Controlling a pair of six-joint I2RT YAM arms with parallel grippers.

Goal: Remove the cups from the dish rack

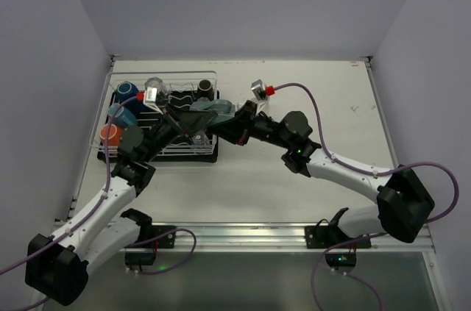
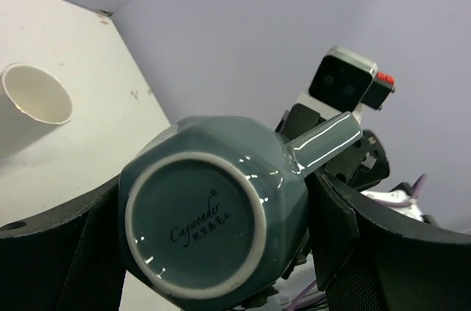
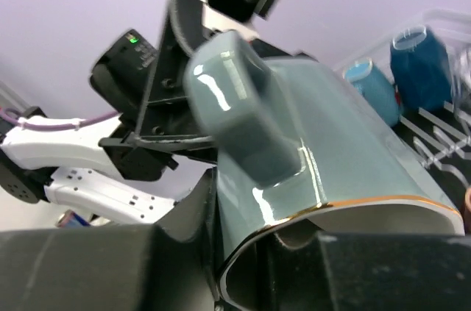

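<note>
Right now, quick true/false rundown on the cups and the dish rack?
1. The left gripper clamps the grey mug. True.
2. The grey mug sits in the dish rack. False: it is held up off the rack.
3. The dish rack is empty. False: a dark blue mug and an orange mug are among those in it.
4. A cream cup is on the table. True.

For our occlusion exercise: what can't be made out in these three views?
- Top view: the left arm hides part of the dish rack.
- Right wrist view: part of the grey mug's rim; the right end effector's fingers cover it.
- Left wrist view: cream cup cut off by the left edge.
</note>
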